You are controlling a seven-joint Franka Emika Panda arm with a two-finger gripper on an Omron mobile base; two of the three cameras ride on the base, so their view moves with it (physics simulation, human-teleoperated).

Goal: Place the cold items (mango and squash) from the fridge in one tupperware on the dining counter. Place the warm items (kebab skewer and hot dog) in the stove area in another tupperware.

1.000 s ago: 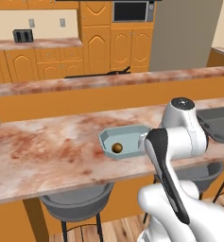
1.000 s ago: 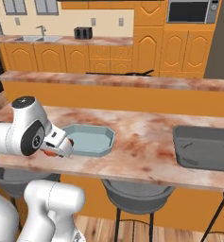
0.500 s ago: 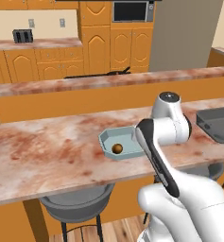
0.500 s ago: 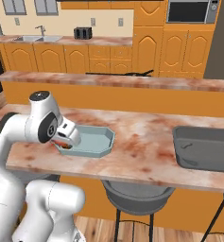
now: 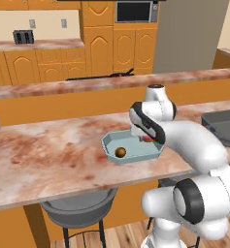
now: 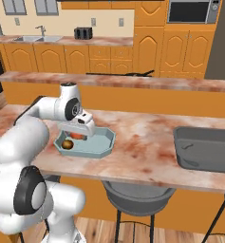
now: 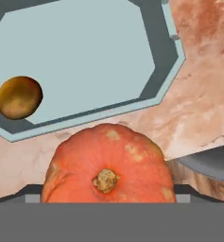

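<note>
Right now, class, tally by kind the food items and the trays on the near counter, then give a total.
Squash: 1
Mango: 1
Pale blue tray: 1
Dark grey tray: 1
Total: 4

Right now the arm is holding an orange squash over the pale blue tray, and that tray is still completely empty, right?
Not quite. The pale blue tray is not empty: a small round brownish-yellow fruit, likely the mango, already lies in one corner, as the hand view shows. The orange squash is indeed at the gripper, over the tray's edge.
</note>
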